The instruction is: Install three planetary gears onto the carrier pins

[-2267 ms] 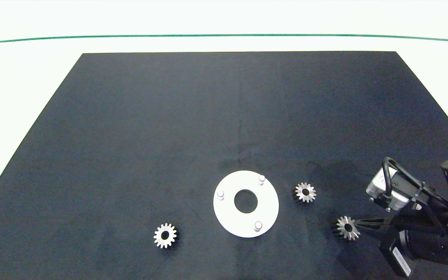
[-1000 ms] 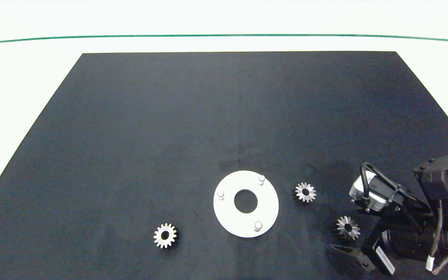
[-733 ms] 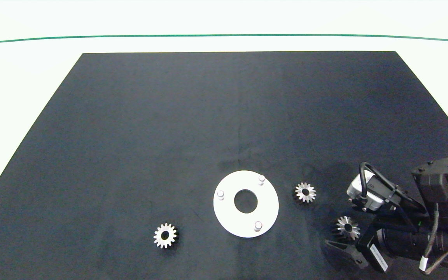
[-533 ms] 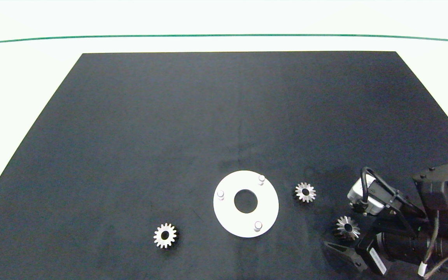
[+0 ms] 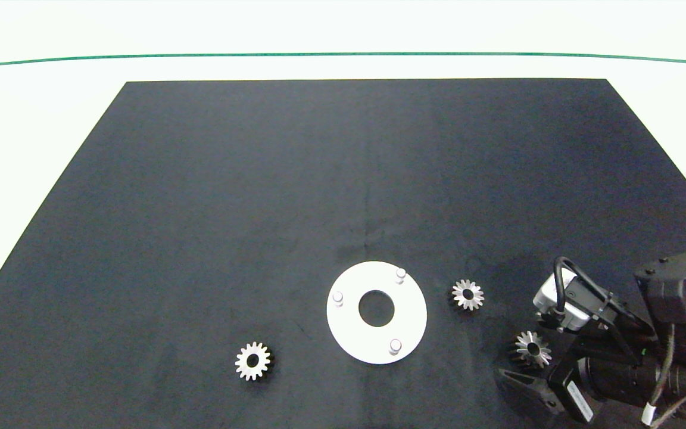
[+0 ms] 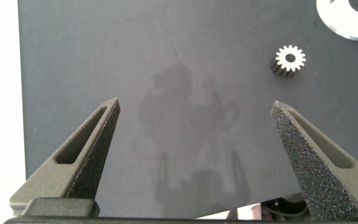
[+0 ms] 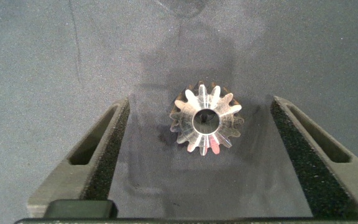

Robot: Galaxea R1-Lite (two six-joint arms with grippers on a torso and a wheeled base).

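Between the right gripper (image 7: 201, 155)'s wide-apart jaws lies a small silver toothed gear (image 7: 205, 119); closing off-centre could tip it on the black mat (image 5: 259, 179).

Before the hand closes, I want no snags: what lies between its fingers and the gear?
Only bare black mat on either side of the gear, as the right wrist view shows; the right hand is open around it.

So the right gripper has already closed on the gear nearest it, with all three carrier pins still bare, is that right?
Not quite: the right wrist view shows the right gripper open, its fingers straddling that gear without touching it. The three carrier pins are indeed bare.
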